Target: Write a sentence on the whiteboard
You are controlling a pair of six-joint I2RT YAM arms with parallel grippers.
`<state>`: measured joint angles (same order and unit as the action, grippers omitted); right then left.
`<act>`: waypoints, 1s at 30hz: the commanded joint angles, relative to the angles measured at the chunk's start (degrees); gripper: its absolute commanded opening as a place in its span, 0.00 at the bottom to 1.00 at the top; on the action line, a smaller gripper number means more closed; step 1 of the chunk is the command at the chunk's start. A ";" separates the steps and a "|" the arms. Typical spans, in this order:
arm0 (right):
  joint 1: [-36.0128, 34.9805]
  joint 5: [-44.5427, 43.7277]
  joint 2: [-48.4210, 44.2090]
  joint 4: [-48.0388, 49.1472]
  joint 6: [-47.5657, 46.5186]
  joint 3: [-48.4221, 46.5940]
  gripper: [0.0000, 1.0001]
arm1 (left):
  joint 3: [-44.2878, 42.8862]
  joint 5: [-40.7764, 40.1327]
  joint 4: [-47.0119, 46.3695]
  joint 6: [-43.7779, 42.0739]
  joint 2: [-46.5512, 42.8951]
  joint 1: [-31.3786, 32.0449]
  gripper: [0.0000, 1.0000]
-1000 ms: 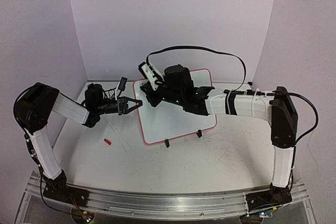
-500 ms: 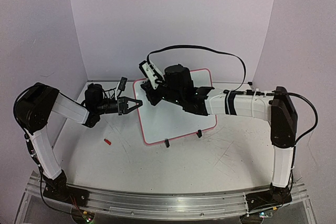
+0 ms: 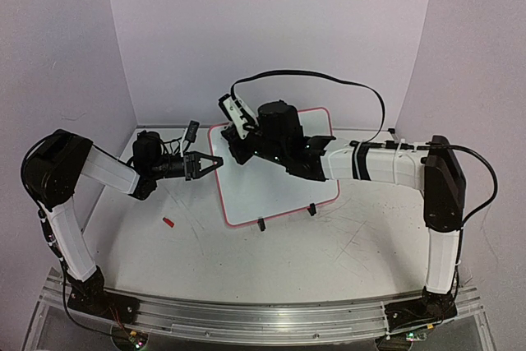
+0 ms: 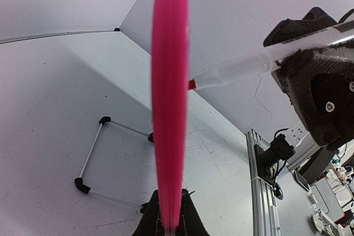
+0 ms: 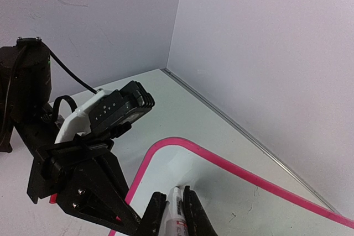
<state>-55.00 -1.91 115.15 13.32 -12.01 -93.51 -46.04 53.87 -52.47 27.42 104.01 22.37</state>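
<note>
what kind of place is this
Likely a robotics lab test cell: left arm and right arm bolted to a metal rail, a scuffed white table boxed in by plain walls, a whiteboard between them.

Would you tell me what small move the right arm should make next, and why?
Probably draw the marker sideways across the whiteboard to start a stroke: its red tip sits at the board's face, the visible surface looks blank, and the left gripper clamps the rim.
</note>
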 commanded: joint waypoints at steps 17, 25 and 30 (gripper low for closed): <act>0.28 -1.66 0.12 2.76 -0.43 -1.85 0.00 | -0.97 -0.86 0.06 -3.51 -1.92 -0.38 0.00; 0.27 -0.91 -0.19 2.74 0.52 -1.20 0.00 | -1.07 -0.85 0.16 -3.51 -2.14 -0.37 0.00; 0.26 -0.67 -0.48 2.67 1.27 -0.64 0.00 | -1.15 -0.88 0.21 -3.51 -2.23 -0.36 0.00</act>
<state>-54.89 -2.33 115.18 13.69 -11.75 -93.51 -46.04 53.87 -52.36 27.40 103.90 22.28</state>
